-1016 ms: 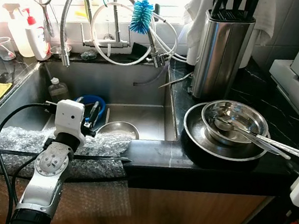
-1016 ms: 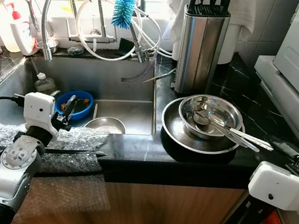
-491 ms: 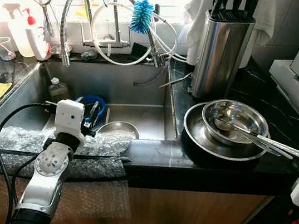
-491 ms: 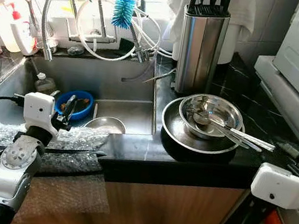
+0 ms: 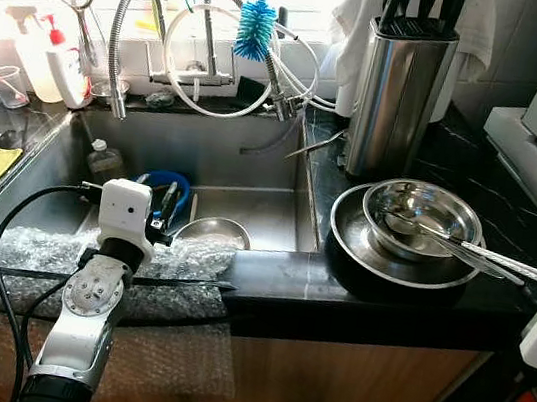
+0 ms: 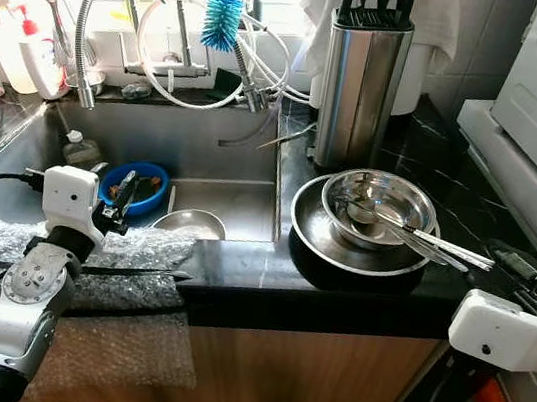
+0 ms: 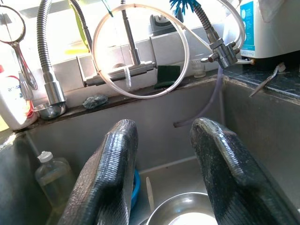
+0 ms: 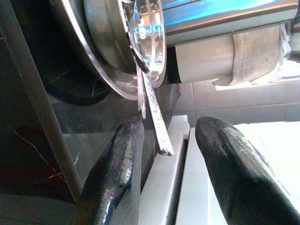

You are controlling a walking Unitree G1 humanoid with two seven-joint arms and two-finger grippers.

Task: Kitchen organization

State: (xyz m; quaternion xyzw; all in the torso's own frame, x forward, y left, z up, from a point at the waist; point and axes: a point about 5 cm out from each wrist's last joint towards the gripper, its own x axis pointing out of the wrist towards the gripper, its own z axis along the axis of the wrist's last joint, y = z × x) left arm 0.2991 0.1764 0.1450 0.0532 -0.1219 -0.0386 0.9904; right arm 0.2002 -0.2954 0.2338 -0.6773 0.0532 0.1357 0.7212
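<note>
Right end effector (image 8: pixel 164 187) gapes empty at the handle tips of the utensils (image 6: pixel 434 246) lying in the steel bowl (image 6: pixel 380 200); thin, slick metal, likely light, so pinch those overhanging tips; left end effector (image 7: pixel 161 180) open over the sink (image 5: pixel 247 208)

Home kitchen: sink (image 5: pixel 247 208), faucet (image 5: pixel 206 45), knife block (image 5: pixel 398 94).

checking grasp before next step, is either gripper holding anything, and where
Nothing is held. The left gripper is open over the sink; the right gripper is open near the utensil handles.
</note>
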